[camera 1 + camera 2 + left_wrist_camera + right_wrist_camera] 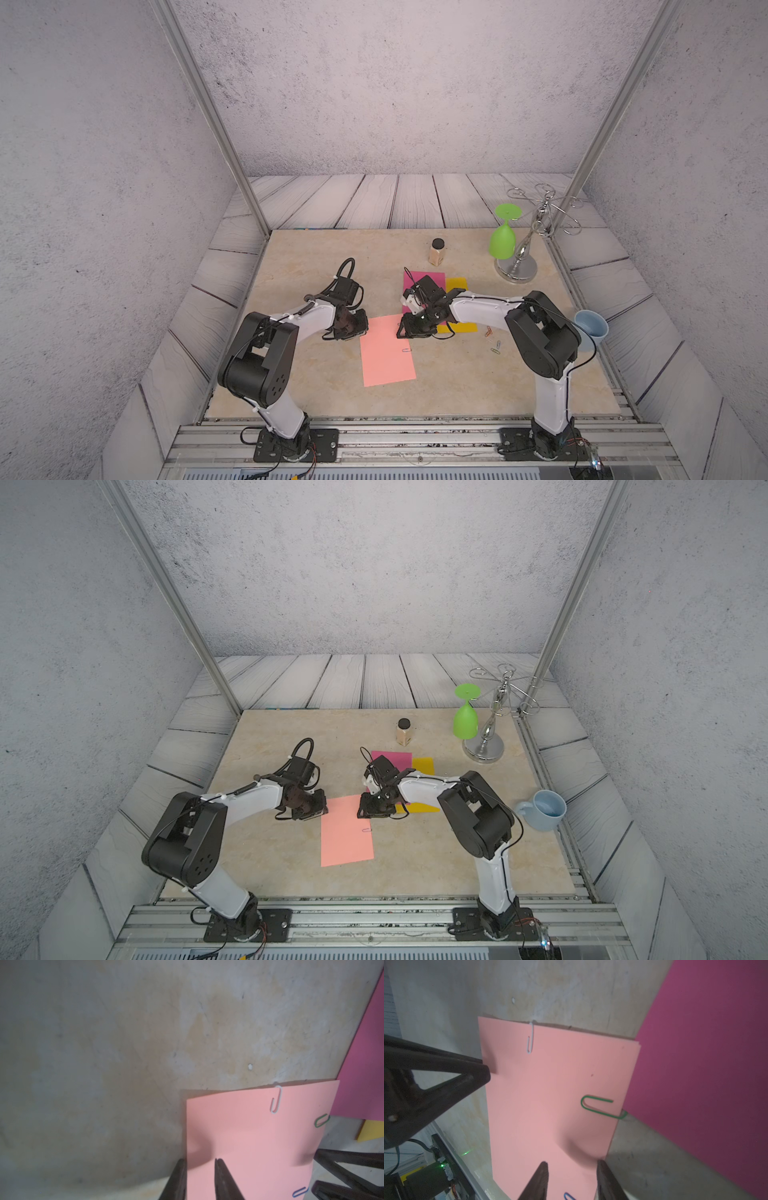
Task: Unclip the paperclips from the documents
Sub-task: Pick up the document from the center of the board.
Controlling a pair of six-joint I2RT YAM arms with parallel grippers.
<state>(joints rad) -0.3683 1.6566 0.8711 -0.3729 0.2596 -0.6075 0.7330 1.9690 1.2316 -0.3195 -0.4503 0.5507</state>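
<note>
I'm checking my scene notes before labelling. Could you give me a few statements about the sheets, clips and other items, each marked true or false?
1. The salmon pink paper sheet carries a white paperclip, a green paperclip and a blue paperclip. True.
2. The green plastic wine glass stands upright on its foot. False: it hangs upside down from the chrome wire rack.
3. Loose coloured paperclips lie on the beige tabletop. True.
4. The black-lidded jar sits on the pink sheet. False: it stands on bare tabletop beyond the magenta paper sheet.
</note>
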